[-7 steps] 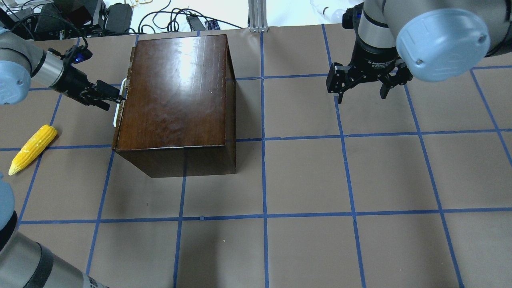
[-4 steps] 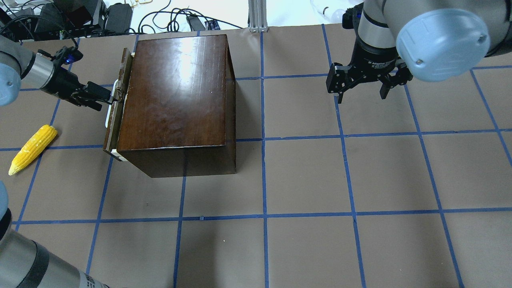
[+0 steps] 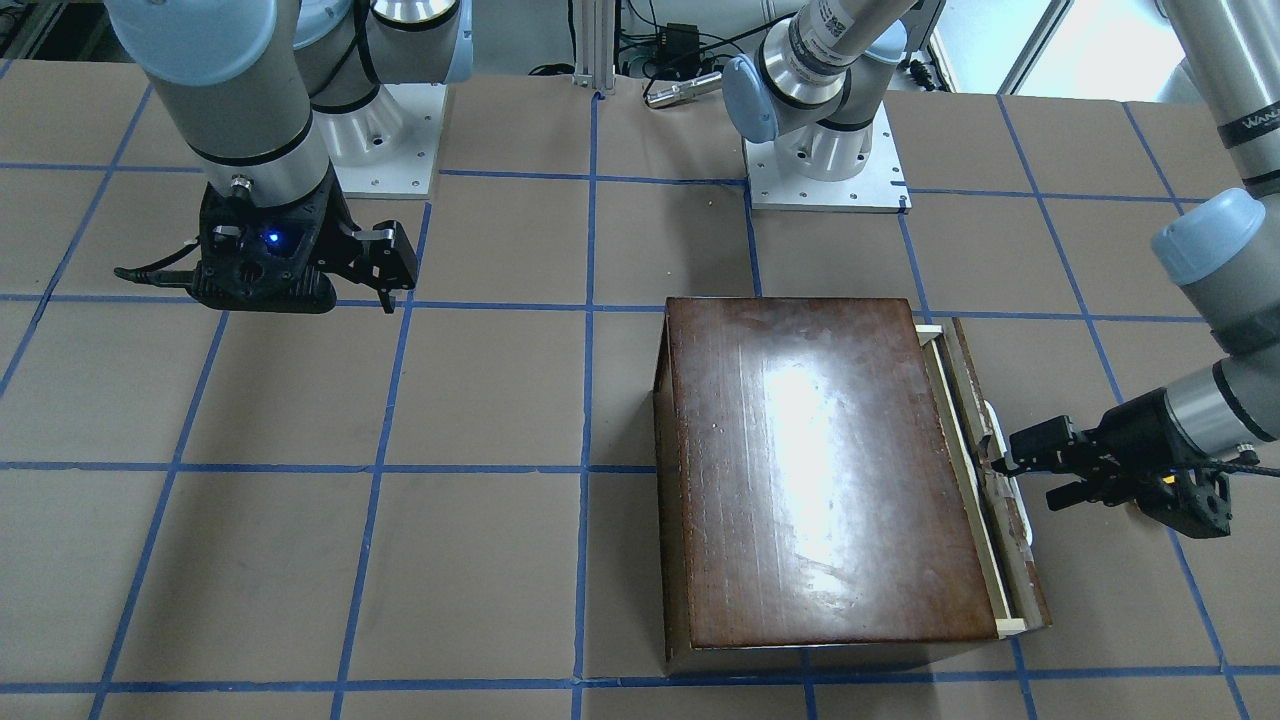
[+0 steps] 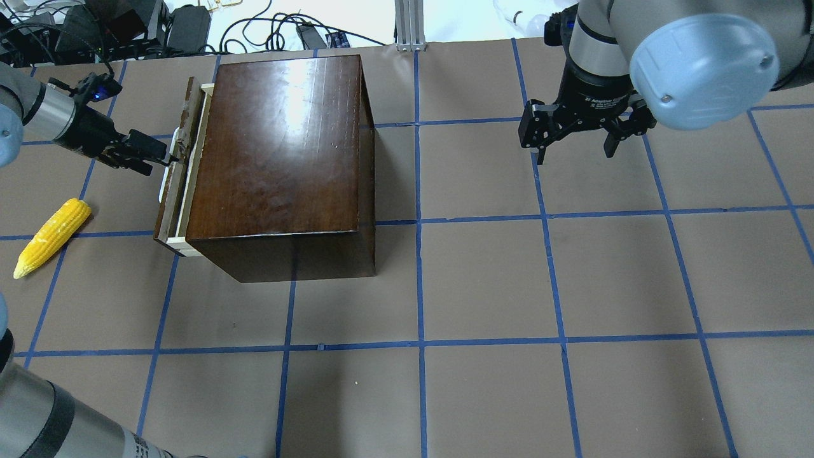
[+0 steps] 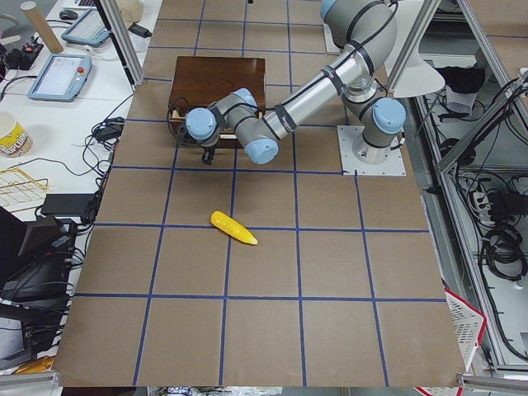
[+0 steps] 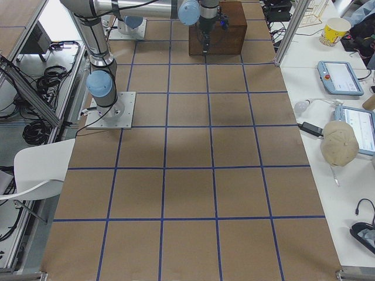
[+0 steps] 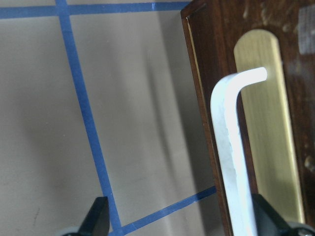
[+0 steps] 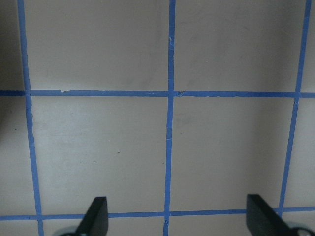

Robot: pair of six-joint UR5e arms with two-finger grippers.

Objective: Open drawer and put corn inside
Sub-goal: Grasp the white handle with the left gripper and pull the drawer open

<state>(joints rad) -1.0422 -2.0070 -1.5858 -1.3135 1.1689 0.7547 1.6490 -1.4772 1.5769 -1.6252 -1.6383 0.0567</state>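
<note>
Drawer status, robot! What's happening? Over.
Left gripper open around handle. Right gripper open, over bare table. Drawer cracked open. Corn lying outside, untouched.

The drawer stands further out of the box: shut a second ago, then open by a crack, it now shows a strip of pale wood between its dark front and the box. The left gripper, fingers spread about the whitish handle, is farther from the box than before
</note>
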